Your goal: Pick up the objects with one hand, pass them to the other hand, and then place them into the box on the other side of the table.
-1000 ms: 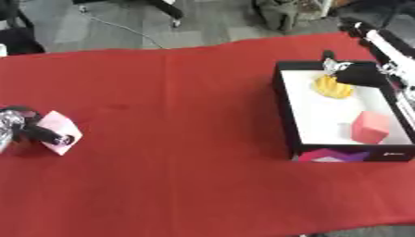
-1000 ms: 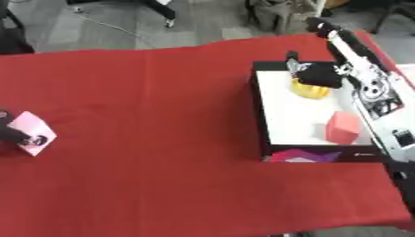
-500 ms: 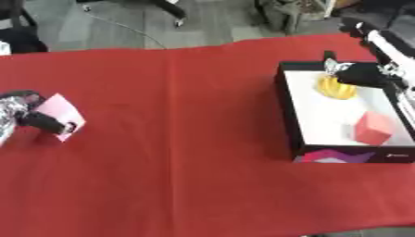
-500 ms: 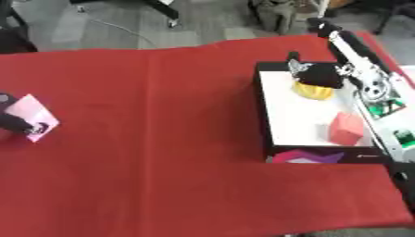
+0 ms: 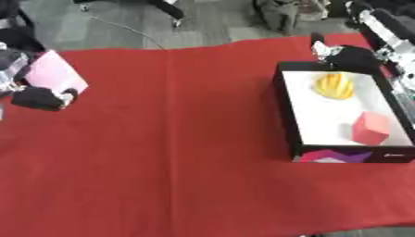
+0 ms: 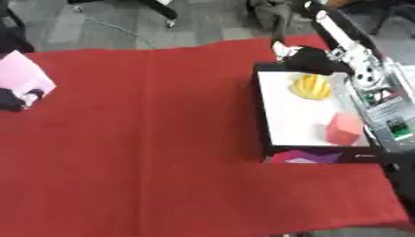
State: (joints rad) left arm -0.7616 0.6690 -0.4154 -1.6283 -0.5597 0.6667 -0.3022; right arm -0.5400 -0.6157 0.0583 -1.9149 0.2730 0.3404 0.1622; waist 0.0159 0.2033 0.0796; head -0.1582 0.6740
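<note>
At the far left my left hand [image 5: 36,98] is curled round a pale pink block [image 5: 55,76], holding it above the red cloth. On the right stands a black box with a white floor [image 5: 320,119]; inside lie a yellow rounded object [image 5: 335,86] and a red-pink cube [image 5: 371,128]. My right hand [image 5: 347,56] hovers over the box's far edge, just beyond the yellow object, fingers open with nothing seen in them.
A red cloth [image 5: 178,139] covers the table. Beyond its far edge lies grey floor with chair legs and a cable. My right arm [image 6: 356,51] runs along the box's right side.
My left hand has lifted the pink block up and toward the far left. The view has hardly shifted, so the box sits about where it did. The right hand has risen and moved back from the yellow object to the box's far edge.
</note>
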